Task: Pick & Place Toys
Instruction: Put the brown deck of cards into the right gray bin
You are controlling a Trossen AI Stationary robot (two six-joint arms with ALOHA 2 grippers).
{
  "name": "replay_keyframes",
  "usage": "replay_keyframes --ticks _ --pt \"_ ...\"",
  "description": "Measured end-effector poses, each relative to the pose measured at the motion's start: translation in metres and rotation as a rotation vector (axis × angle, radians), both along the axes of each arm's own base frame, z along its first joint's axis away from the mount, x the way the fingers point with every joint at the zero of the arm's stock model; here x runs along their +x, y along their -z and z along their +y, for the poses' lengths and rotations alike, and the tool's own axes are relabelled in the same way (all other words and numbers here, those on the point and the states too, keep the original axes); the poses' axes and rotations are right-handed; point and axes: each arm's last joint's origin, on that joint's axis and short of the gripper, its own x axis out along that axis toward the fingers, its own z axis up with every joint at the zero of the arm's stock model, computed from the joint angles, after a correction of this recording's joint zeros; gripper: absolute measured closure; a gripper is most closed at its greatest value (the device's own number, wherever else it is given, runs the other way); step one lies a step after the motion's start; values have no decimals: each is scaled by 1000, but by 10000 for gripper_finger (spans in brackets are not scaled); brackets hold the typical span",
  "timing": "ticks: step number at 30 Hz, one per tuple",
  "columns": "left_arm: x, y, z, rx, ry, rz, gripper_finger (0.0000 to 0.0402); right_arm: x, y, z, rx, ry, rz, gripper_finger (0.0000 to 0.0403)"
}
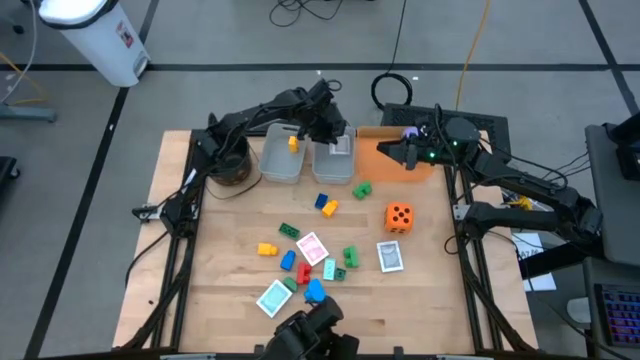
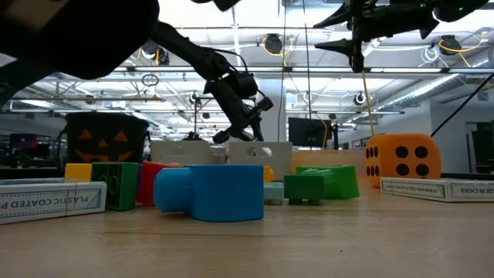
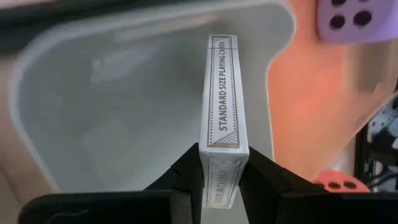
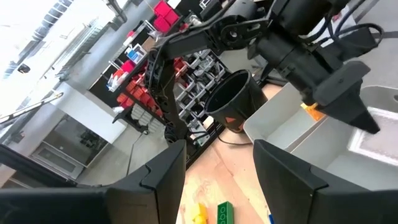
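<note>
Currently the left claw is clenched on a card box, holding it on edge directly above the right-hand clear bin, upper centre of the high view. The box is not yet released; the bin floor under it looks bare in the left wrist view.

The right claw hangs high over the orange tray, upper right of centre in the high view. Its fingers stand apart with nothing between them.

Sorted so far, as far as visible:
- one orange-yellow block lies in the left-hand clear bin;
- the purple die sits on the orange tray;
- a black pot stands left of the bins; its contents cannot be made out.

Left on the surface:
- the orange die, right of centre;
- a green block and a blue-and-yellow pair just below the bins;
- three more card boxes: one pink-backed, one at lower left, one at right;
- a scatter of small blocks in the lower centre, among them yellow, red, blue and green.

Judgement: early stage. Most toys remain loose; the present step is the drop of the held box into the bin.
</note>
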Motion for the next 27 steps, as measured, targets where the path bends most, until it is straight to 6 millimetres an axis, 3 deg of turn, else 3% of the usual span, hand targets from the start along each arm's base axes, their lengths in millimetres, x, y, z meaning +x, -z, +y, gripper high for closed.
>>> replay_keyframes --ticks 22,27 --pt "-4 1 5 7 -35 21 320 0 0 0 0 0 3 222" --pt "-4 1 5 10 -33 21 295 0 0 0 -4 0 4 222"
